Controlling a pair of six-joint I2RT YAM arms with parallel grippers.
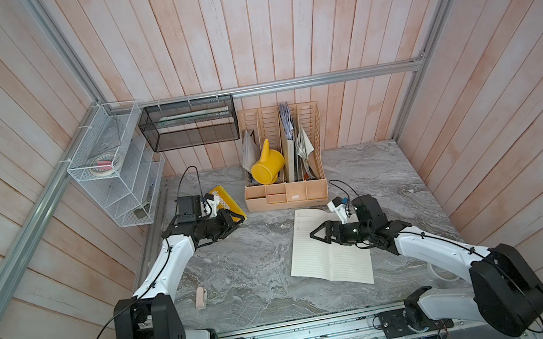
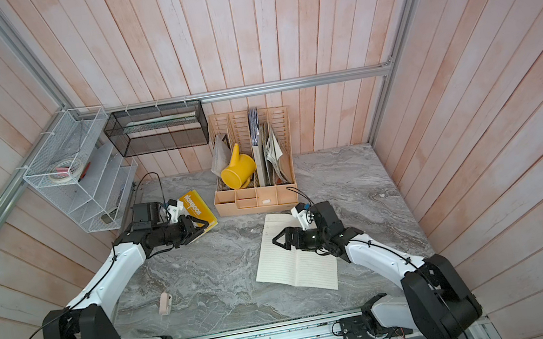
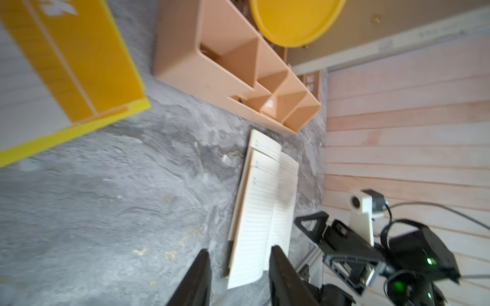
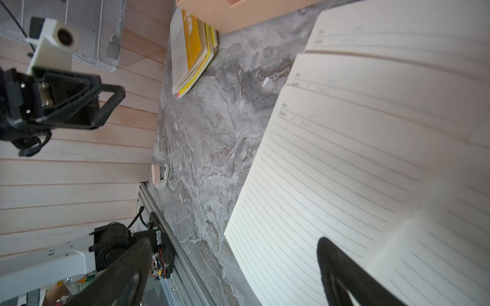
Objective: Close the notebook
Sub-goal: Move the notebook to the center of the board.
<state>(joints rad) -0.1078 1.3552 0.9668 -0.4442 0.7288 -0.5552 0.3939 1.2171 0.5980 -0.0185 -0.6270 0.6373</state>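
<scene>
The open notebook (image 1: 318, 262) (image 2: 285, 267) lies flat on the marble table, right of centre, with its cream lined pages facing up. It also shows in the left wrist view (image 3: 262, 201) and fills much of the right wrist view (image 4: 344, 159). My right gripper (image 1: 311, 235) (image 2: 274, 242) (image 4: 233, 246) hangs over its left page, open and empty. My left gripper (image 1: 241, 219) (image 2: 210, 224) (image 3: 240, 254) is at the far left, open with nothing between its fingers. Its tips are by the near corner of a closed yellow notebook (image 1: 225, 200) (image 3: 74, 66).
A beige desk organiser (image 1: 285, 196) stands at the back with papers and a yellow watering can (image 1: 268, 167). A small pink object (image 1: 201, 297) lies front left, and a tape roll (image 1: 443, 272) sits under the right arm. A white wire rack (image 1: 114, 165) and a black mesh basket (image 1: 189, 124) hang on the walls.
</scene>
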